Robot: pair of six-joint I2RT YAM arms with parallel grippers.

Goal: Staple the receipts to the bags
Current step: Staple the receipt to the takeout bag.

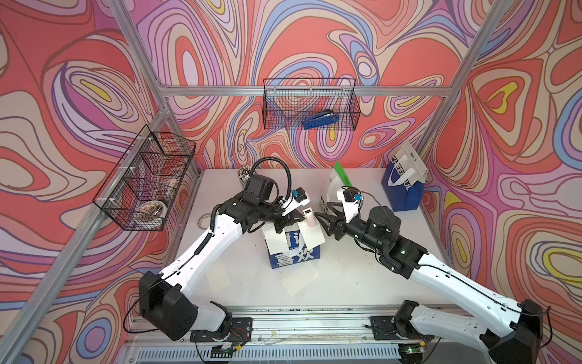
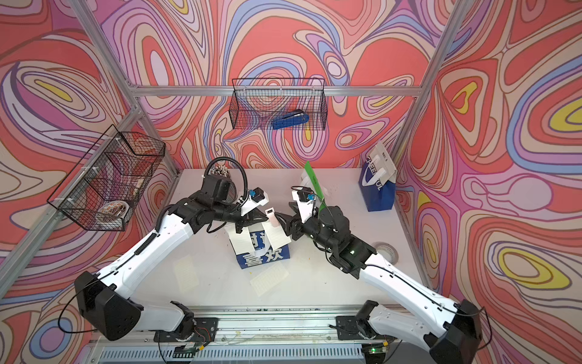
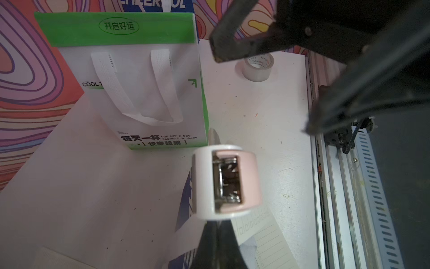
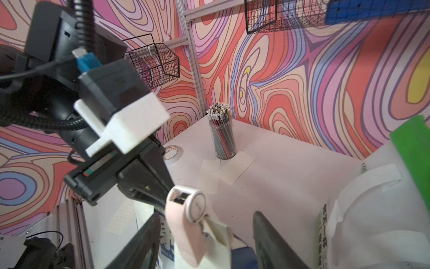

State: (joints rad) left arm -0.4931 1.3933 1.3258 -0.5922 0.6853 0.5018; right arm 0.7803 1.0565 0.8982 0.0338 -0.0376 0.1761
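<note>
Jaws on the left gripper (image 1: 299, 219) are clenched on a small pink-and-white plastic stapler (image 1: 310, 217). They hold it over the top edge of the blue-and-white paper bag with big Chinese characters (image 1: 294, 257), which stands mid-way across the white tabletop (image 1: 346, 271). The stapler's long axis runs steeply downward. In the right wrist view its round hinge end is uppermost and its body drops toward the bag's rim, but the mouth itself is hidden.

A thin white lined paper receipt (image 1: 312, 238) hangs tilted on the bag's upper right part, just under the stapler. Whether a staple holds it yet cannot be told.

Just right of the stapler is the right gripper (image 1: 322, 212), its jaws released and spread wide, tips level with the stapler. From its wrist camera the stapler sits in the gap between the two jaws and appears to touch neither. The right arm therefore looks placed to do the squeezing. Its jaws would need to close across the stapler's two flat faces, square to the long axis, or the stapler may twist in the left grip.

The green-and-white paper bag (image 1: 331, 188) stands just behind the right gripper; farther right, the blue-and-white "CHEERFUL" paper bag (image 1: 403, 195) stands well apart from both arms.
</note>
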